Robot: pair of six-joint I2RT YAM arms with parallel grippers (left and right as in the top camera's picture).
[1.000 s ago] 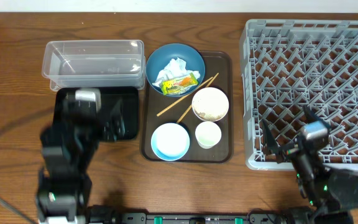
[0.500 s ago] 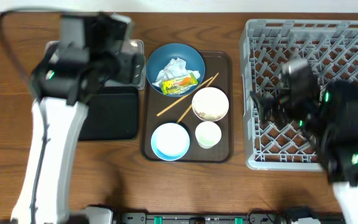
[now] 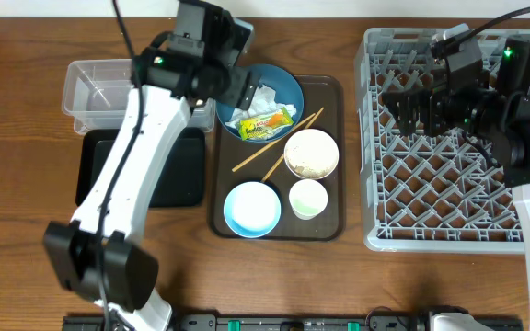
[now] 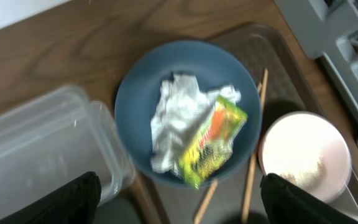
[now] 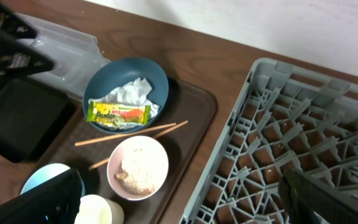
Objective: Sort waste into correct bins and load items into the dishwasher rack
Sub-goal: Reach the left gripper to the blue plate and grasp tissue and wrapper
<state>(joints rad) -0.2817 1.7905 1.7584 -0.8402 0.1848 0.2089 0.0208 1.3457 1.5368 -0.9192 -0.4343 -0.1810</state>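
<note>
Brown wood-grain counter [image 3: 17, 101], white wall [image 5: 260, 25] behind. Left pincer [image 4: 179, 202] spread over the dark blue bowl [image 4: 142, 81]; right pincer [image 5: 188, 202] spread, empty.

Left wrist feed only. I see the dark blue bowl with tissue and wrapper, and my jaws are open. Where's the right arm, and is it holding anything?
Observer: The right gripper hangs over the large grey plastic dishwasher rack, jaws open and holding nothing.
Operator: Where's the black bin?
Observer: The shallow black rectangular tray lies right beside the clear rectangular plastic tub, on the side nearer the robot.
Operator: What dishes am I missing?
Observer: A small light blue bowl and a small white cup sit side by side on the brown serving tray.
</note>
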